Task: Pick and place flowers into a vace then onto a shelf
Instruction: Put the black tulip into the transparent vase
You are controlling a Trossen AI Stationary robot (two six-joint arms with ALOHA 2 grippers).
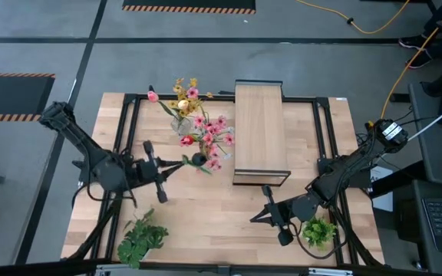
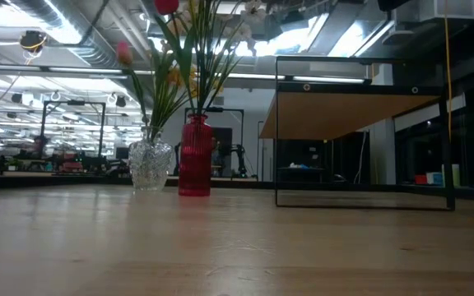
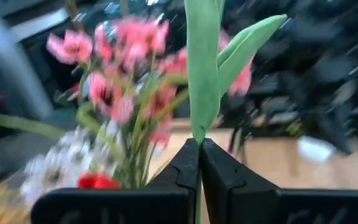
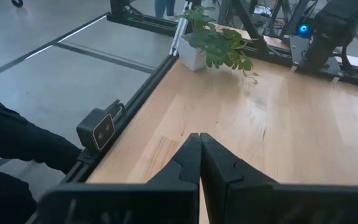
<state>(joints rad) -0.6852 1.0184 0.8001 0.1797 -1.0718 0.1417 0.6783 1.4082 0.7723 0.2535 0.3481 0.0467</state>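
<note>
A clear glass vase (image 2: 151, 164) stands on the table with a pink tulip and yellow daisies in it (image 1: 181, 100). Beside it, a red cylinder (image 2: 194, 156) carries pink blossom sprays (image 1: 213, 138) and a red rose (image 1: 186, 140). The light-wood shelf (image 1: 261, 130) stands to their right. My left gripper (image 1: 163, 167) sits left of the red cylinder, shut on a green stem (image 3: 202, 74). My right gripper (image 1: 255, 218) is shut and hovers near the table's near edge, below the shelf. Neither gripper shows in the low view. My left gripper pinches a green stem (image 3: 199, 138) between its two fingertips, at the foot of two long leaves (image 3: 241, 43). The fingers come level from the table's left. The stem runs on down below the fingers; whether its end sits inside the red cylinder I cannot tell.
Two bushy green bunches stand near the near edge, one at the left (image 1: 140, 239) and one at the right (image 1: 318, 230). A dark frame (image 1: 324, 130) runs around the tabletop. Bare wood (image 1: 213, 215) lies between the two grippers.
</note>
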